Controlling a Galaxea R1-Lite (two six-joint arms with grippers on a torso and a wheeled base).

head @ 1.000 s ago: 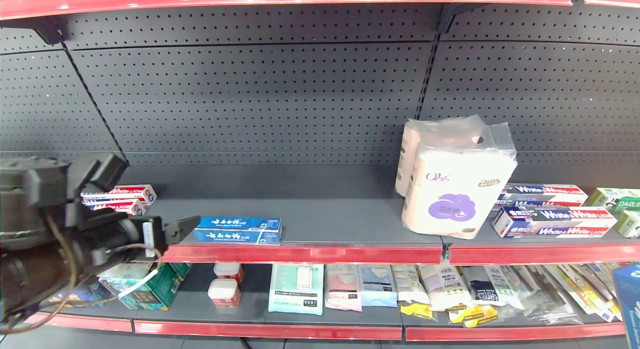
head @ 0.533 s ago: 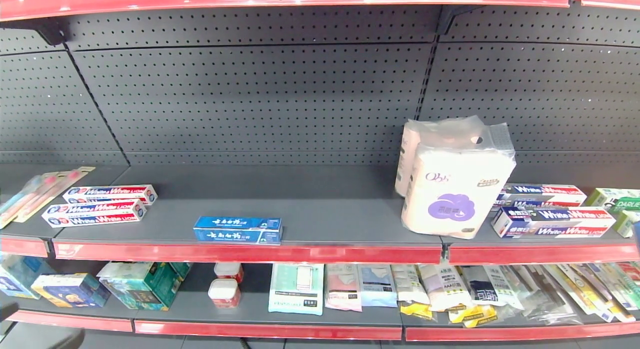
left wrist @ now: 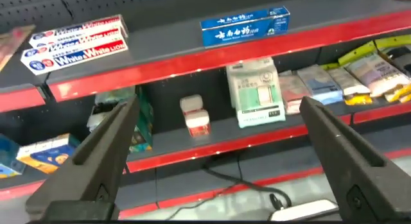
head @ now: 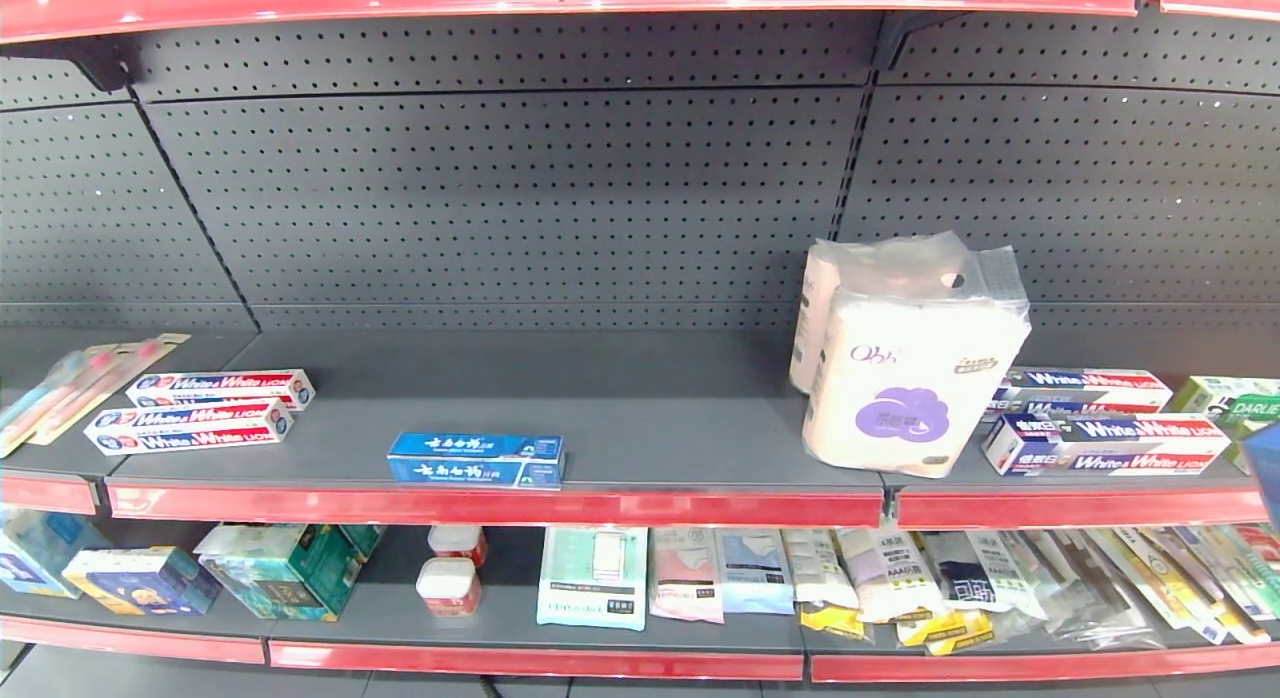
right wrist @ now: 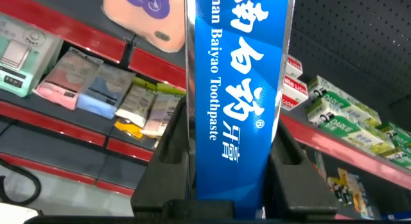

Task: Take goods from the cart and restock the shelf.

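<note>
Now | right hand clamps blue toothpaste box | left hand spread wide

Left hand withdrawn from shelf left end; blue toothpaste box risen at right edge.

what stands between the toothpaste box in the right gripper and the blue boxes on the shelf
The tissue pack stands on the shelf between the toothpaste box held in the right gripper and the two blue boxes. The shelf from the pack to those boxes is bare.
</note>
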